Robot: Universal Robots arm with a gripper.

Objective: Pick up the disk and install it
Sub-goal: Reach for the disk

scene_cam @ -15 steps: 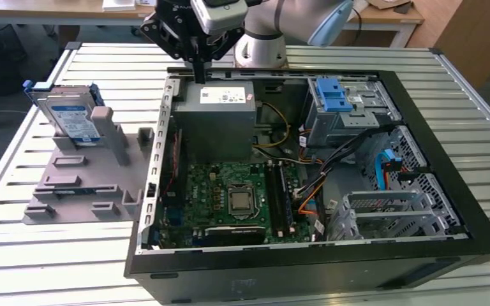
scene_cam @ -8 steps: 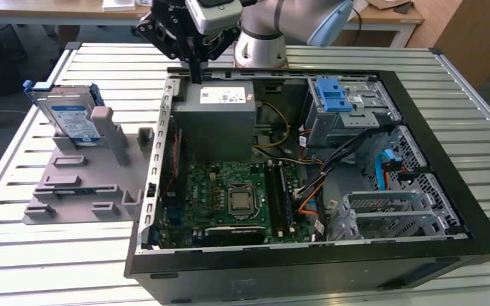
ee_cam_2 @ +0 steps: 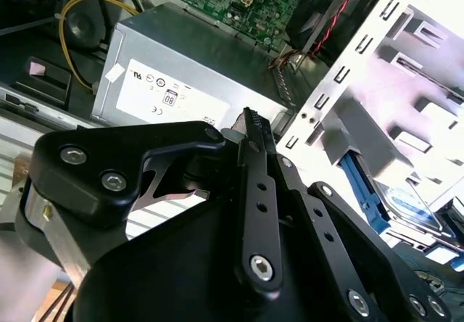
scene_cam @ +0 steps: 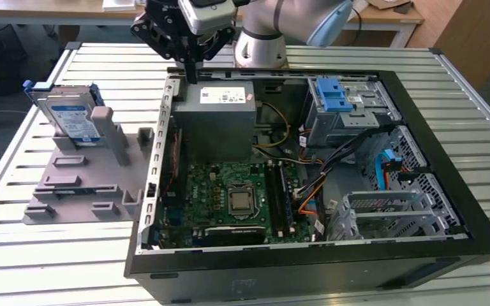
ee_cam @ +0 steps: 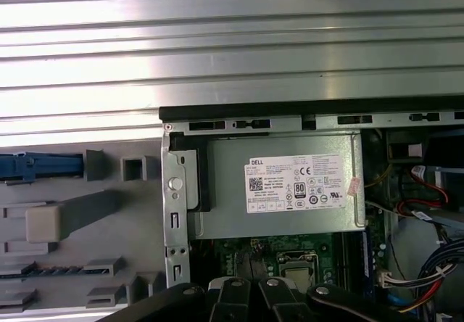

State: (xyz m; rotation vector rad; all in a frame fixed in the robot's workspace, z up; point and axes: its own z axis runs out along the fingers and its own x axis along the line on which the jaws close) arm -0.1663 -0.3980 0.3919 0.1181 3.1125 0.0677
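Observation:
The disk [scene_cam: 71, 115] stands on edge in a grey fixture [scene_cam: 83, 185] on the exterior view's left, a silver drive with a white-and-blue label and blue rails. Its blue rail [ee_cam: 40, 166] shows in the first wrist view, and the disk [ee_cam_2: 406, 206] appears in the second wrist view beyond the fingers. My gripper [scene_cam: 192, 75] hangs over the back left corner of the open computer case [scene_cam: 415, 115], to the right of the disk and apart from it. Its black fingers [ee_cam_2: 250, 126] are pressed together, shut on nothing.
Just below the gripper, a grey metal box with a white sticker [scene_cam: 219, 118] sits inside the case. A grey cage with blue tabs [scene_cam: 347, 105] stands at the case's back right, with the motherboard [scene_cam: 237, 197] and loose cables in the middle. The slatted metal table [scene_cam: 23, 255] surrounds everything.

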